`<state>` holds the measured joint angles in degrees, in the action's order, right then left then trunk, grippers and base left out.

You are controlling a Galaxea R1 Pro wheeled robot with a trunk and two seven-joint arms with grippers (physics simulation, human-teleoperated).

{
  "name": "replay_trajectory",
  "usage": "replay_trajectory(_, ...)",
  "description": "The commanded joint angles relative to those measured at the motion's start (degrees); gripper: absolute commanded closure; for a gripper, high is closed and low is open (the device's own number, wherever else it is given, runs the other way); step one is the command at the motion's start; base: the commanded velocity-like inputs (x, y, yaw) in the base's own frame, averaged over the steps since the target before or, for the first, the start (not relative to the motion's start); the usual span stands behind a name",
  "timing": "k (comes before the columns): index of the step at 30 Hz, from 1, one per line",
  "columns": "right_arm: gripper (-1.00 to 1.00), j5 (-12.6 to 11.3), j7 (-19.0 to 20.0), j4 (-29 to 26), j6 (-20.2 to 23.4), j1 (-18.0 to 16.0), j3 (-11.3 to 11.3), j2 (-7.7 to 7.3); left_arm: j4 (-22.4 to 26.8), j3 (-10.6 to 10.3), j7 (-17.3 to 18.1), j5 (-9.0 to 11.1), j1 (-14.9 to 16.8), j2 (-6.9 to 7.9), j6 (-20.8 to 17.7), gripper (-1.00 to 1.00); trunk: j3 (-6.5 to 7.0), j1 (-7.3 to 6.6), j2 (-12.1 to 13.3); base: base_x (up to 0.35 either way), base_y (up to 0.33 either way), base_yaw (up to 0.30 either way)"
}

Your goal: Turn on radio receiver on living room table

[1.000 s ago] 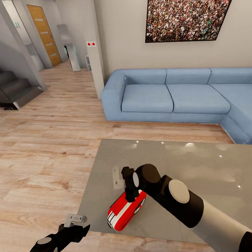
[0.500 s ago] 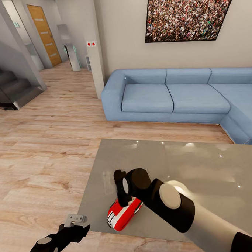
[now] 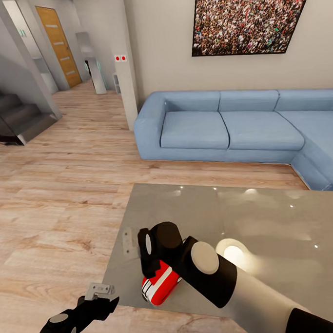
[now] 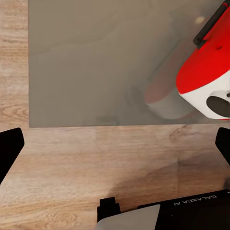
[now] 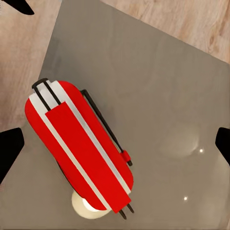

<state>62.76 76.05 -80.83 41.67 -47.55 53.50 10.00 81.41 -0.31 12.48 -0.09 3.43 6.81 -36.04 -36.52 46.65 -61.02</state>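
Radio receiver (image 3: 160, 284), a small red box with white bands, stands upright on the glossy grey table (image 3: 266, 205), close to the table's near corner. The right gripper (image 3: 144, 253) hangs directly above the radio receiver, jaws spread wide apart and not touching it; in the right wrist view the radio receiver (image 5: 79, 148) sits between the two dark fingertips (image 5: 9, 148), with its thin wire handle along one side. The left gripper (image 3: 102, 292) waits off the table's near edge, over the wood floor, jaws also apart and holding nothing. Beyond the table stands a light-blue sofa (image 3: 233, 129). The step in hand looks like the final approach. Next, the right arm likely needs to lower and press the radio receiver's switch, which I cannot locate here.
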Motion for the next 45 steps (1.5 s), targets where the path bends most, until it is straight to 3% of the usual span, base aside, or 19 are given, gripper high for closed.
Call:
replay_trajectory(1,-1.00,0.0,0.0,0.1,0.0,0.0,0.0,0.00,0.0,0.0,0.0,0.0,0.0,0.01,0.0,-1.00,0.00,0.00,0.0,0.000,0.000,0.000)
replay_trajectory(10,-1.00,0.1,0.0,0.7,0.0,0.0,-0.2,0.00,0.0,0.0,0.0,0.0,0.0,0.04,0.0,-1.00,0.00,0.00,0.0,0.000,0.000,0.000)
replay_trajectory(25,-1.00,-0.4,-0.6,8.9,-2.0,0.0,-0.6,0.00,0.1,0.0,0.0,0.0,0.0,0.03,0.0,-1.00,0.00,0.00,0.0,0.000,0.000,0.000)
replay_trajectory(35,-1.00,-0.5,-2.2,12.4,-3.4,0.0,-4.7,0.00,0.1,0.0,0.0,0.0,0.0,-0.03,0.0,-1.00,0.00,0.00,0.0,0.000,0.000,0.000)
replay_trajectory(45,-1.00,-0.4,-5.5,18.6,-5.9,0.0,-11.5,0.00,0.1,0.0,0.0,0.0,0.0,-0.04,0.0,-1.00,0.00,0.00,0.0,0.000,0.000,0.000)
